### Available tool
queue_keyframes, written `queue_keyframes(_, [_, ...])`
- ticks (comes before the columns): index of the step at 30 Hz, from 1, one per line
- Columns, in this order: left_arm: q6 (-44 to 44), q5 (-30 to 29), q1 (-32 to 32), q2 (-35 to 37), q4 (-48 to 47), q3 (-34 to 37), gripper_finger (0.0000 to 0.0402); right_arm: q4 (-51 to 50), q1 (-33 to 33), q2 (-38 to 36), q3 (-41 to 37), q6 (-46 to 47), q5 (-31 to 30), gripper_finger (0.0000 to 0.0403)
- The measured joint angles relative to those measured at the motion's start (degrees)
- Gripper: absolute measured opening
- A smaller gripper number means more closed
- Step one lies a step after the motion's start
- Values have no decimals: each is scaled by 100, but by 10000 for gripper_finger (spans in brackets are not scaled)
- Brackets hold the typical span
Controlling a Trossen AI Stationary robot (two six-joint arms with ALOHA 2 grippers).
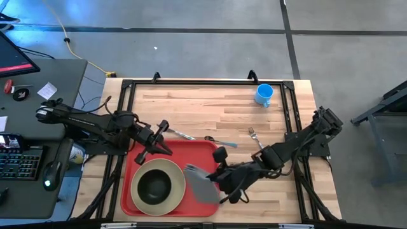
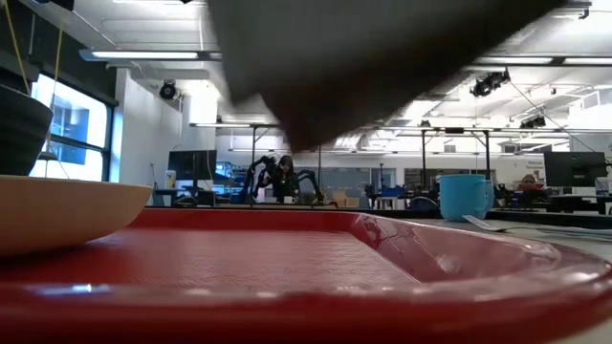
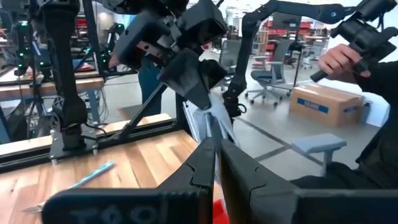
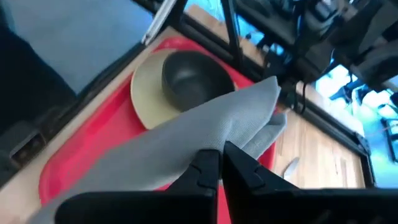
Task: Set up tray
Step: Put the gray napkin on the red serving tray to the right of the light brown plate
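Right gripper (image 1: pixel 213 180) – clenched on grey napkin (image 1: pixel 202 185) (draped) – over the tray (image 1: pixel 194 149)

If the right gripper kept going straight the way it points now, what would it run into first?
Probably the cream plate with the dark bowl on it. The right gripper, shut on the grey napkin, points across the red tray toward them. Depth is unclear; angled lower, it would meet the tray floor first.

grey floor (image 1: pixel 210 44), ceiling striplights (image 2: pixel 143 55) (lit)

Red tray (image 1: pixel 137 168) — grey napkin (image 1: pixel 202 184) — blue cup (image 1: pixel 264 94).
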State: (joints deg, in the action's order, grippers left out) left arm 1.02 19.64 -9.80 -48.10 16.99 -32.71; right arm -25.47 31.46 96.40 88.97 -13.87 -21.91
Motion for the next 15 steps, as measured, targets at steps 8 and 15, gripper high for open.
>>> queue_keyframes(8, [-14,98,0,97,44,0,56,100,-132,549,3,75,151,0])
queue_keyframes(15, [-30,292,0,112,48,0,56,928,-457,1208,-2,-266,749,0])
